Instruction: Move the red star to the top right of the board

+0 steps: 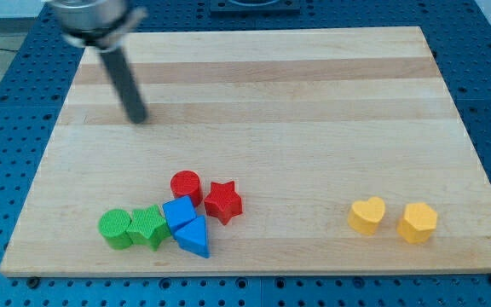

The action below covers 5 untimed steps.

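The red star lies on the wooden board low and left of the middle. It is close to a red cylinder on its left and sits just right of a blue cube. My tip moves low over the board in the upper left, well above and left of the red star, apart from every block.
A blue triangular block lies under the blue cube. A green cylinder and a green star sit to their left. A yellow heart and a yellow hexagon lie at the lower right.
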{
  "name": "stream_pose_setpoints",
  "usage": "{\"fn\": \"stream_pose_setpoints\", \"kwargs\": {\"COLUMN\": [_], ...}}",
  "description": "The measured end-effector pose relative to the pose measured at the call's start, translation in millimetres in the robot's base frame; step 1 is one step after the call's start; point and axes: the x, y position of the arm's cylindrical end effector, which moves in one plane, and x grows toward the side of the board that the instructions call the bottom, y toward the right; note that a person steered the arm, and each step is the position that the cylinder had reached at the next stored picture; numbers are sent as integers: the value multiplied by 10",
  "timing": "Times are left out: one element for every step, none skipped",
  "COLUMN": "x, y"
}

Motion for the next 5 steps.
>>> {"fn": "stream_pose_setpoints", "kwargs": {"x": [229, 816, 1180, 1564, 1705], "y": [1096, 1650, 1555, 1415, 1135]}}
